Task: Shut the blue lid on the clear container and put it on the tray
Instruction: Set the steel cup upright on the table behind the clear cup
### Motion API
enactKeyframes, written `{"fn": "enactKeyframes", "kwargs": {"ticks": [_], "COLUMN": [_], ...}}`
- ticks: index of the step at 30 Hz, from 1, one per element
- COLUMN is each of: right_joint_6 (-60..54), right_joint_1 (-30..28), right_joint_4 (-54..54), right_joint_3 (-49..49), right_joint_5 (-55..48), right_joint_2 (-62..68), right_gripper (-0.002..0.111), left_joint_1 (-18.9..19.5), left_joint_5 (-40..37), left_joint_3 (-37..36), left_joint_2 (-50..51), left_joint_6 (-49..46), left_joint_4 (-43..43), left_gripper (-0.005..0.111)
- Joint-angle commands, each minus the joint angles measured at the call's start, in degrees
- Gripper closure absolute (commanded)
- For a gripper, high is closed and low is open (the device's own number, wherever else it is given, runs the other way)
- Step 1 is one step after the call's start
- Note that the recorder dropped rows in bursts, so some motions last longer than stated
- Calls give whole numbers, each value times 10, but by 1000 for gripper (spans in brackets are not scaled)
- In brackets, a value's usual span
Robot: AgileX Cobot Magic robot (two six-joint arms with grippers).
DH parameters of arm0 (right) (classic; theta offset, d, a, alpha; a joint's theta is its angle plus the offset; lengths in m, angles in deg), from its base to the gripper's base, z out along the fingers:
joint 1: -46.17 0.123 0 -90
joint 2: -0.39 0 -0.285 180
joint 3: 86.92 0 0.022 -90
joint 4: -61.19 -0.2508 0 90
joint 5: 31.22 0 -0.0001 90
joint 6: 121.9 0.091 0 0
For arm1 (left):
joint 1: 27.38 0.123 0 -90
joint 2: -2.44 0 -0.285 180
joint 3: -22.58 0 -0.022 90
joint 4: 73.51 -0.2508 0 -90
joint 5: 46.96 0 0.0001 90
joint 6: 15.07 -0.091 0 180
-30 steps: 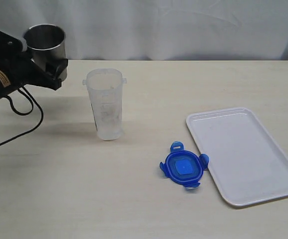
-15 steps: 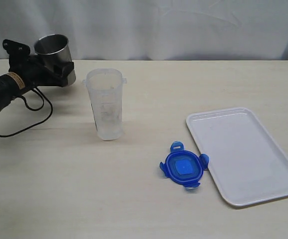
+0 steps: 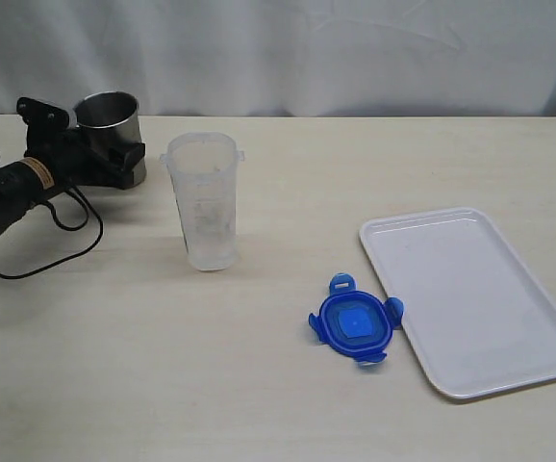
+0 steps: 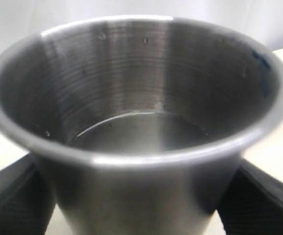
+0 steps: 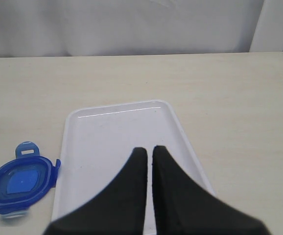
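Tray (image 3: 470, 289), white and flat with a low rim, lies on the right side of the pale wooden table (image 3: 288, 404), angled so its long side runs from far-left to near-right. Nothing lies on it.

Left of the middle the clear container (image 3: 204, 202) stands upright and open-topped, apart from everything else.

At the far left, close to the backdrop, is a steel cup (image 3: 107, 125), also upright. The left gripper (image 3: 114, 159) is clenched on it: the left wrist view shows a black finger (image 4: 11, 196) pressed against each side of the cup's wall. Whether the cup's base rests on the table cannot be told. A black cable (image 3: 42, 252) loops across the table beneath that arm.

Nearer, between the container and the tray, the blue lid (image 3: 354, 325) lies flat with its label side up and its flaps spread. Its right flap is just at the tray's left rim.

The right gripper (image 5: 149, 152) shows only in its own wrist view, above the tray, jaws drawn together to a thin slit and holding nothing.
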Motion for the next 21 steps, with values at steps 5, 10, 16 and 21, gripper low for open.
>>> {"fn": "enactKeyframes", "kwargs": {"ticks": [5,10,16,21], "right_joint_6": [0,0,0,0], "right_joint_1": [0,0,0,0], "right_joint_4": [-3,-3,-3,-3], "right_joint_3": [-1,-1,-1,-1], "right_joint_5": [0,0,0,0], "right_joint_2": [-2,-2,-2,-2], "right_gripper": [104,104,104,104], "left_joint_1": [0,0,0,0], "left_joint_5": [22,22,3,-6], "left_joint_3": [6,6,6,6], "left_joint_2": [-6,-6,-6,-6], "left_joint_6": [5,5,13,13], "left_joint_4": [3,3,-28,-8], "left_gripper": [22,22,21,1]}}
